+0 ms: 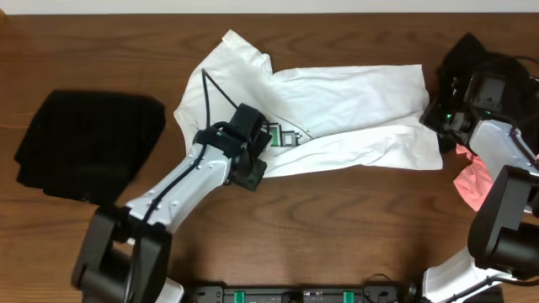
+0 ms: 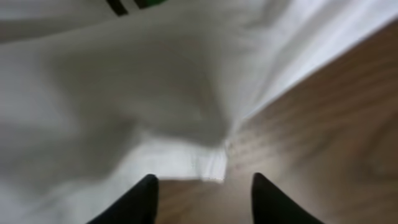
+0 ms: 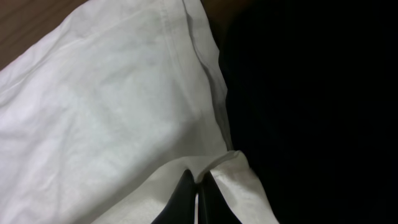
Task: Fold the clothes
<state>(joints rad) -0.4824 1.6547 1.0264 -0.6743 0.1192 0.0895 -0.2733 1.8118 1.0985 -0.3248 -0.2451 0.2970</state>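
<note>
Two tools on one garment. White short-sleeved fabric T-shirt point(image 1: 354, 109) lies mid brown wooden worktop point(image 1: 337, 227), long axis L–R, green-and-grey print point(image 1: 285, 136) peeking from under a fold.

Left tool point(image 2: 205, 202) is at the shirt's near edge, just below the print. Its fingers point(image 2: 140, 199) are spread w/ nothing between them. White hem corner point(image 2: 211, 165) sits just ahead of the tips, bare wood to its right.

Right tool point(image 3: 198, 190) is at the shirt's right end, jaws pressed together. As far as I can judge it is pinching the white edge, which puckers up to the tips.

Key relation: hem corner lies dead ahead of left tool, roughly on its centreline. Left arm is the nearer one for that edge. Next move prob. needs a short fwd push low to the wood, then closing.

Risk: tips ride over the fabric or catch one layer only.

Folded black garment point(image 1: 84, 147) lies far left, well apart from shirt. Crumpled pink garment point(image 1: 473, 181) lies near shirt's right end.
</note>
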